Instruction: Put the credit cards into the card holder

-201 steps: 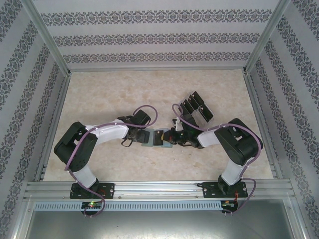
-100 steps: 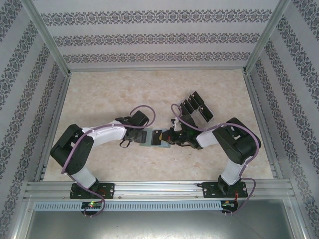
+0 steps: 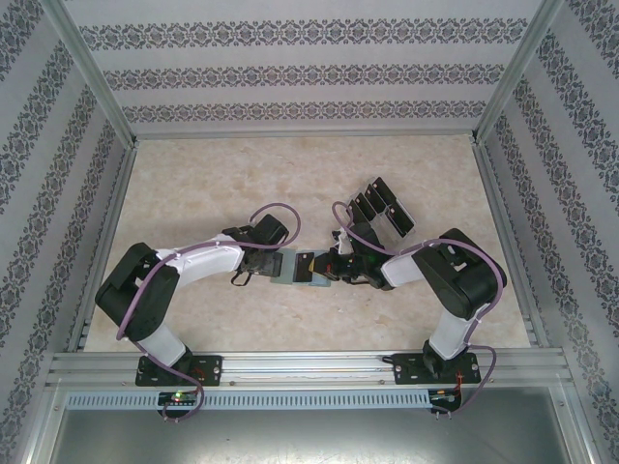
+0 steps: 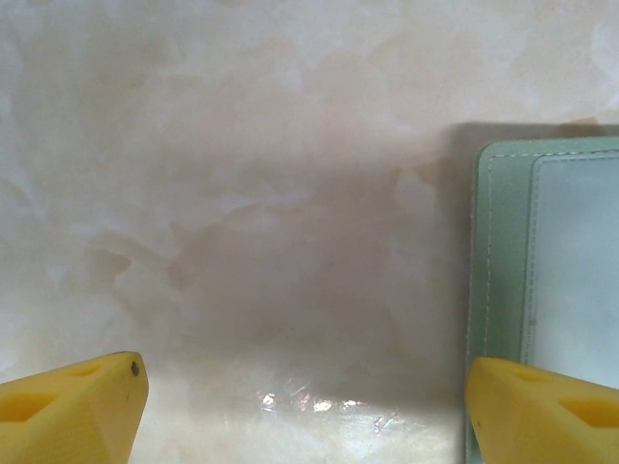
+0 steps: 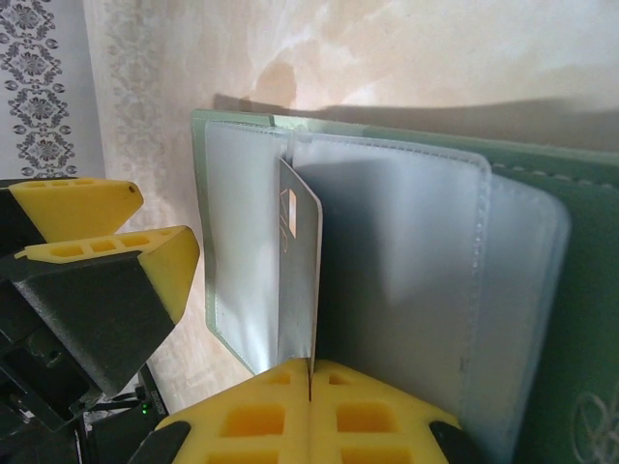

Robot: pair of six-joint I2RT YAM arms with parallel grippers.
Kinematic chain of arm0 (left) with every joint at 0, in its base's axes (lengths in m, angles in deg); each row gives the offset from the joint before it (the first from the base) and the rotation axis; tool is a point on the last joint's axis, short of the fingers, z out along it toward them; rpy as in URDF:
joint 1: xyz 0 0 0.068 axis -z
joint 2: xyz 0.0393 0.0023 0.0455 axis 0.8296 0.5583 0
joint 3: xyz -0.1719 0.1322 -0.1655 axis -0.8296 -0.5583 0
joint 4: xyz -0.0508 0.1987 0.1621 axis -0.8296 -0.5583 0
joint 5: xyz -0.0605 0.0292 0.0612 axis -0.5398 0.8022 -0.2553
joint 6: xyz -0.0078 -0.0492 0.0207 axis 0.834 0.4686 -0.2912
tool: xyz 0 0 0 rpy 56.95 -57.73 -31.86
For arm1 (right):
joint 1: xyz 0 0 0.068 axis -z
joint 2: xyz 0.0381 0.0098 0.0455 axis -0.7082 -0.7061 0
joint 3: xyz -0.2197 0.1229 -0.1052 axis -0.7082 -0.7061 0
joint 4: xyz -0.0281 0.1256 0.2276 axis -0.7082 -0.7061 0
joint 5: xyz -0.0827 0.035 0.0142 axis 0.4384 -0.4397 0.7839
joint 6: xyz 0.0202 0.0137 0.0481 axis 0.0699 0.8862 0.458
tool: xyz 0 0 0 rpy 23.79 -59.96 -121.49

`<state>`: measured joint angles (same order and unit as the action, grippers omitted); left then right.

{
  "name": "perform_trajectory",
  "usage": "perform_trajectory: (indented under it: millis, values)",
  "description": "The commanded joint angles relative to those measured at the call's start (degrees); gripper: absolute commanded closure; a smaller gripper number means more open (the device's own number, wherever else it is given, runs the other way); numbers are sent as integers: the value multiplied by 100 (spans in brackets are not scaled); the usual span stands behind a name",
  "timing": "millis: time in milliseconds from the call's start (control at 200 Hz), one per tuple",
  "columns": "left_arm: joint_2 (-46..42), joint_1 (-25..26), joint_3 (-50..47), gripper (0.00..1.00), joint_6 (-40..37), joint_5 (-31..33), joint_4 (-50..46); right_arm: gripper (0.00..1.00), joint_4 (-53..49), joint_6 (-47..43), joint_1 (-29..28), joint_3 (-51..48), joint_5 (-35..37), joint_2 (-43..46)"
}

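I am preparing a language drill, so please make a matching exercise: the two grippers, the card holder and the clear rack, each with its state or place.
1 left gripper
2 right gripper
3 card holder
4 clear rack

A lies open on the table
B shut on a credit card
C open, empty
D stands beyond the right gripper, black cards in it

Pairs: 1-C, 2-B, 3-A, 4-D

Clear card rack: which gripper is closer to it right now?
Right. The right gripper is just near-left of the clear rack, shut on a card at the card holder; the left gripper stands open at the holder's left edge, farther off.
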<state>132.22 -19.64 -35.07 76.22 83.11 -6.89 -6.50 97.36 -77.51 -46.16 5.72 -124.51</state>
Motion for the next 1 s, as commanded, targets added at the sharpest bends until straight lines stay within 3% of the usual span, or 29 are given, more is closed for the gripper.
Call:
perform_trajectory:
  millis: [0,665,814,994]
  values:
    - [124,32,4,14,-5,97,-198,100,169,119,-45,-82,3,-118]
    - [275,32,-145,18,21,-66,-32,100,226,155,-139,-52,95,-338]
    - [257,31,-134,18,21,-72,-39,77,63,112,-128,-82,216,-186]
    - [240,32,-80,18,20,-88,-77,57,-370,-23,-111,-35,345,169]
